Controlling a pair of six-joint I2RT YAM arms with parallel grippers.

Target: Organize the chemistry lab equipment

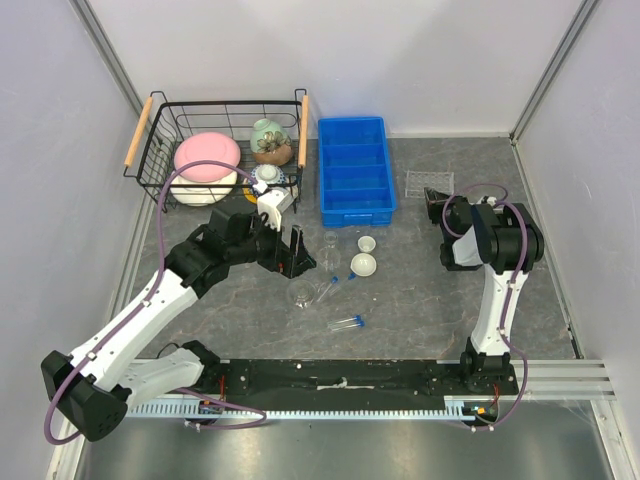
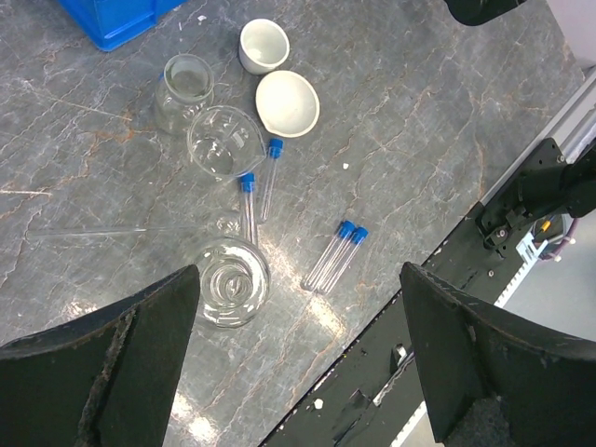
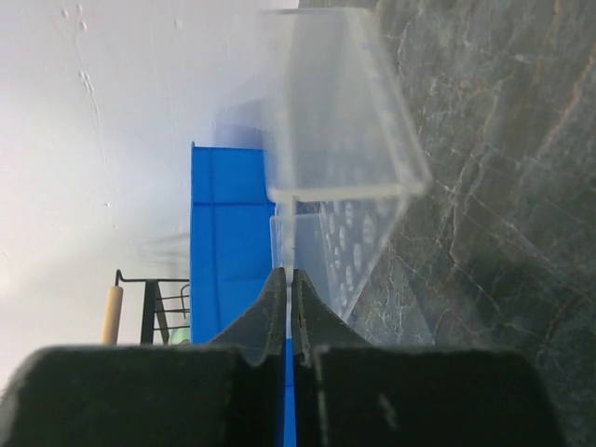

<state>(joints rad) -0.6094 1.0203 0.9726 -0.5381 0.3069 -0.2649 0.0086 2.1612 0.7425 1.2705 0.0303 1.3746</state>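
Observation:
Three clear flasks (image 2: 183,88) (image 2: 223,142) (image 2: 228,282) sit mid-table, one of them on its side. Beside them are two white dishes (image 2: 264,45) (image 2: 288,102) and several blue-capped tubes (image 2: 335,256) (image 2: 270,177). My left gripper (image 2: 298,279) hovers open above them with nothing between its fingers; in the top view this left gripper (image 1: 290,250) is just left of the flasks (image 1: 301,294). My right gripper (image 3: 289,275) is shut on the thin wall of a clear perforated tube rack (image 3: 345,140), which stands at the back right (image 1: 428,183).
A blue compartment bin (image 1: 355,170) stands at the back centre. A wire basket (image 1: 215,150) with pink, white and patterned crockery is at the back left. A thin glass rod (image 2: 102,230) lies by the flasks. The black base rail (image 1: 340,375) runs along the near edge.

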